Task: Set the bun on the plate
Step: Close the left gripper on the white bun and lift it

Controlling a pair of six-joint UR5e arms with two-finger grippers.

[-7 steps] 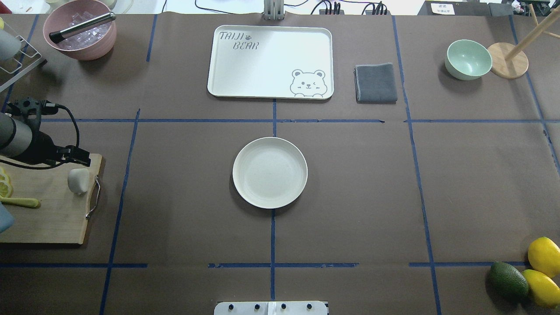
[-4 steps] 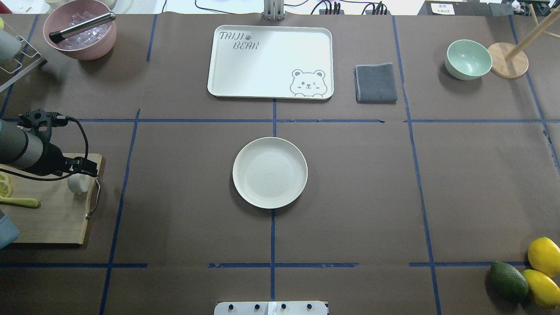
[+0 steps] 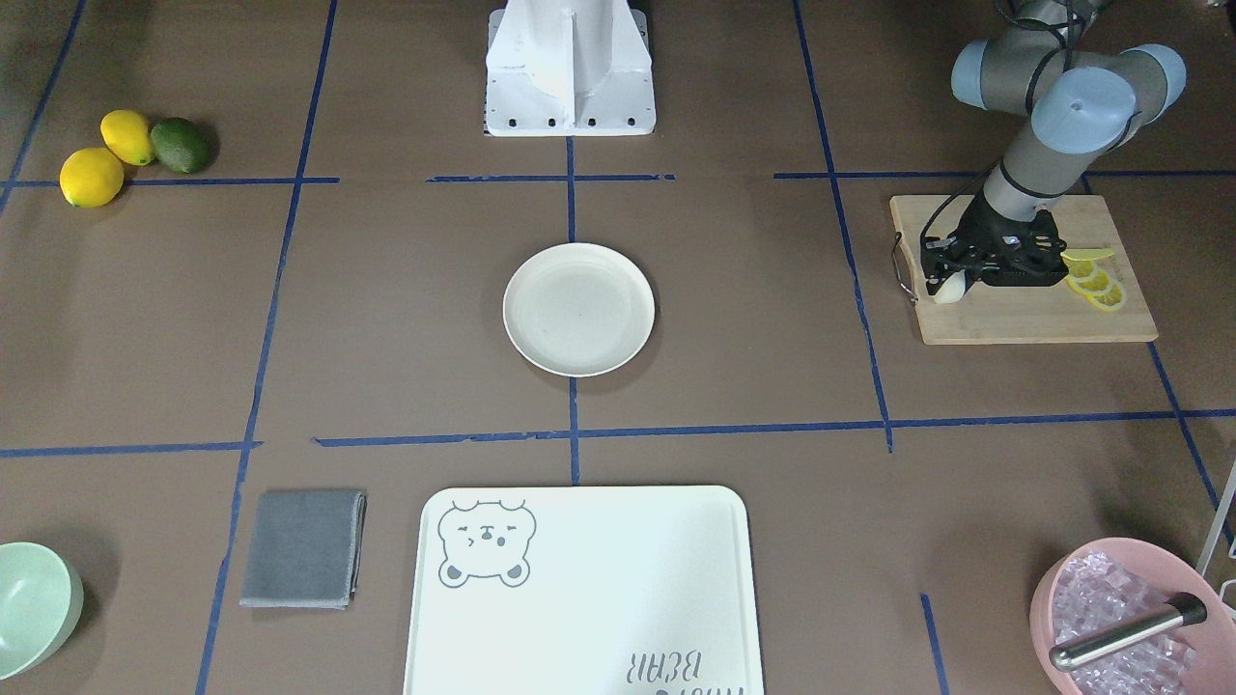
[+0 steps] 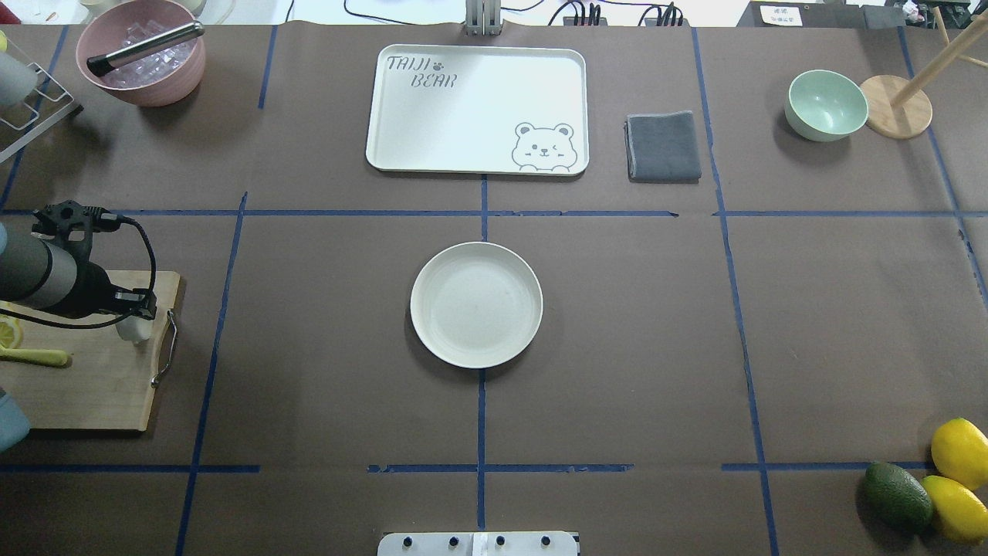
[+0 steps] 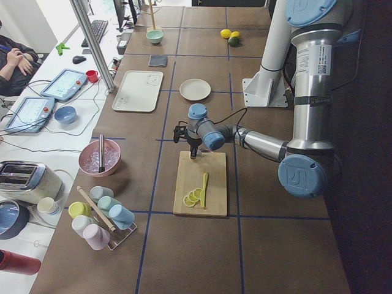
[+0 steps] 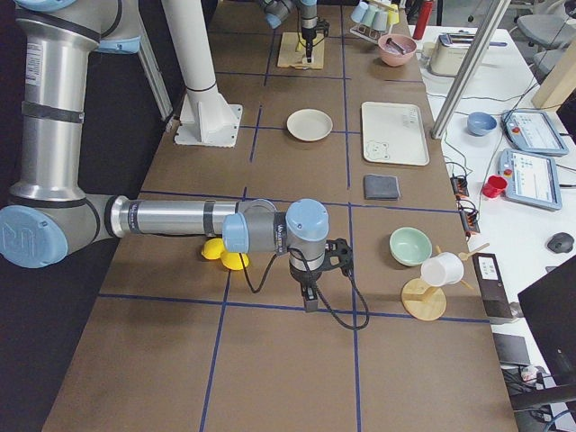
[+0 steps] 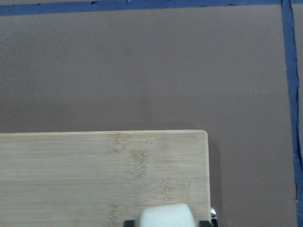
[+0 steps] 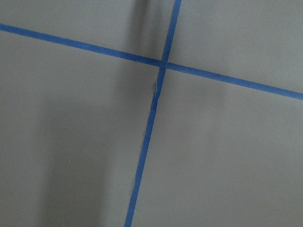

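Straddling the bun with the left end effector, hugging both its sides, possibly pinching already: cannot tell. Sitting at the bamboo cutting board's corner, well apart from the plate at the middle of the tabletop. Hanging the right end effector near the lemons, state likewise unclear.

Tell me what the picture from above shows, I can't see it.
The robot's left tool is down over a small white bun on a wooden board at the picture's left edge. A round cream plate sits bare at the middle, with a bear-print tray beyond it.
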